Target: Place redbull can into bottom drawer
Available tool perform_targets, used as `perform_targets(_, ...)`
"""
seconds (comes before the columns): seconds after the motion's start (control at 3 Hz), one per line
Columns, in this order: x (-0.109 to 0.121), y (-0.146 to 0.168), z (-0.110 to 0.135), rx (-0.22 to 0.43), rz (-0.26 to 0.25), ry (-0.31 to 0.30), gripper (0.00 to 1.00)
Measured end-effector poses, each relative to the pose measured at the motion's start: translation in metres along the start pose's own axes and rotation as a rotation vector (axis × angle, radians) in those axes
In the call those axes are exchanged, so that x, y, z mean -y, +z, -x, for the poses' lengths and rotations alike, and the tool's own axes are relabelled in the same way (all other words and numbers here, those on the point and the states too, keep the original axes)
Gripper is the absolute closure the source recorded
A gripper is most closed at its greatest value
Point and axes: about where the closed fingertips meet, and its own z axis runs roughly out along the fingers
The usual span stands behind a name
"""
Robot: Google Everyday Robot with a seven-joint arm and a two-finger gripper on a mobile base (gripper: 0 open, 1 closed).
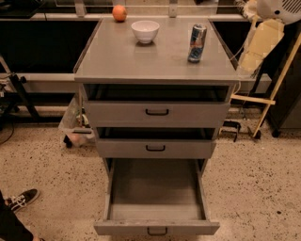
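Observation:
The redbull can stands upright on the right side of the grey cabinet top, to the right of the white bowl. The bottom drawer is pulled fully out at the foot of the cabinet, and nothing lies inside it. Its black handle is at the front edge. My arm, white and cream, hangs at the upper right, beside the cabinet and to the right of the can. My gripper is in view there.
An orange fruit sits at the back left of the top. The two upper drawers stand slightly ajar. A person's shoe is on the speckled floor at lower left. A wooden frame stands right of the cabinet.

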Motion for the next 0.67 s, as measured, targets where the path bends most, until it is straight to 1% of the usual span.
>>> perform_targets(0.33, 0.0013, 0.0010, 0.0015, 0.003, -0.004, -0.001, 0.00)
perform_targets(0.67, 0.0025, 0.0092, 0.0055, 0.101, 0.021, 0.024, 0.00)
